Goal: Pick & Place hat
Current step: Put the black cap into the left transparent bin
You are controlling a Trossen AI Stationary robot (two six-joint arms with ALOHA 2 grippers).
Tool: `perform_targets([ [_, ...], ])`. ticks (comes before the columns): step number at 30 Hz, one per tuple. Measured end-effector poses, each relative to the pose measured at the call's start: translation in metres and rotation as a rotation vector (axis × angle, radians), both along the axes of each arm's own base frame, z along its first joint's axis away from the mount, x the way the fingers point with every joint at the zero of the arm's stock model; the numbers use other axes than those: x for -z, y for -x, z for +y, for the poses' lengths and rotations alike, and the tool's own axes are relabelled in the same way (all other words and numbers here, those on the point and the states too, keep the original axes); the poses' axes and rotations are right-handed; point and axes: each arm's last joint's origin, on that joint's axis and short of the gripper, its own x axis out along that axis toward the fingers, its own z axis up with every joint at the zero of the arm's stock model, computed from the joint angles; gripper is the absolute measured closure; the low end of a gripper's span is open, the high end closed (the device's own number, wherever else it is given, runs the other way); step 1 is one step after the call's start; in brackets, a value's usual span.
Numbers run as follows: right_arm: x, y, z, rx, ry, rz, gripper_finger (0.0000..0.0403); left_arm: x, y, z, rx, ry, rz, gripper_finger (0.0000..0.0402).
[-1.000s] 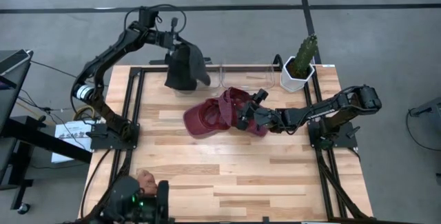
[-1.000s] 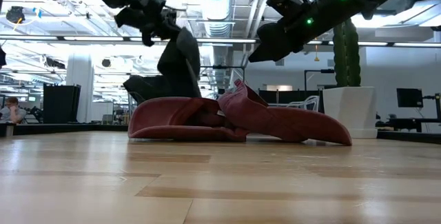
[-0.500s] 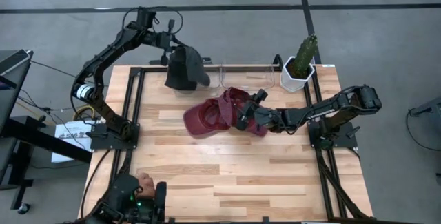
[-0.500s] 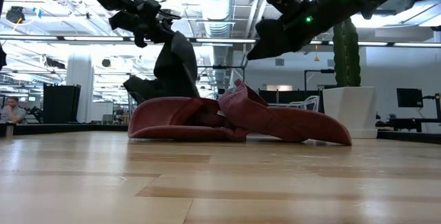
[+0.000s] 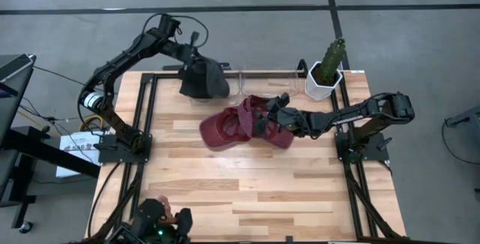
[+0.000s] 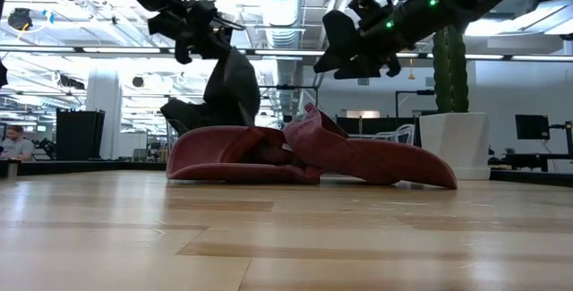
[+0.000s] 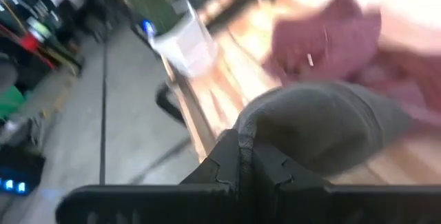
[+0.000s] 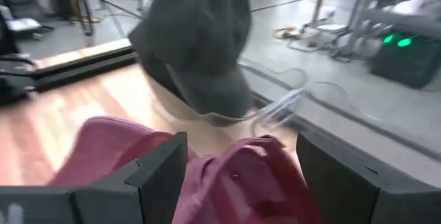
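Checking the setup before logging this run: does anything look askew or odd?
The two maroon hats lie overlapped in a crumpled heap mid-table, one back edge tipped up. The dark hat dangles from the left gripper at the far edge.

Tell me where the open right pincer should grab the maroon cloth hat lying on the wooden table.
Probably the raised fold of the maroon cloth hat: it stands up off the wooden table, so fingers can straddle it. Come from above, where the right pincer hovers open.
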Motion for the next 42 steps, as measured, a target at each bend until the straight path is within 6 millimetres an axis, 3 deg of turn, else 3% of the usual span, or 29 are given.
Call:
perform_targets([
  [4, -0.002, -0.002, 0.001, -0.049, -0.012, -0.027, 0.0138, 0.006, -0.003, -0.006, -0.022, -0.077, 0.128, 0.0391],
  [8, -0.004, -0.002, 0.001, -0.049, -0.024, -0.055, 0.0138, 0.005, -0.002, -0.007, -0.019, -0.097, 0.137, 0.0391],
  [22, -0.006, -0.007, -0.002, -0.051, -0.041, -0.146, 0.0138, -0.031, 0.017, -0.032, -0.068, -0.205, 0.127, 0.0391],
  [29, 0.012, -0.031, -0.009, -0.274, 0.024, -0.192, 0.0139, -0.021, 0.019, -0.033, -0.043, -0.225, 0.152, 0.0391],
  [35, 0.026, -0.058, -0.037, -0.414, -0.005, -0.195, 0.0160, -0.008, 0.020, -0.034, -0.012, -0.241, 0.170, 0.0391],
  [42, 0.020, -0.082, -0.061, -0.481, -0.016, -0.222, 0.0185, -0.005, 0.020, -0.034, 0.000, -0.245, 0.156, 0.0391],
])
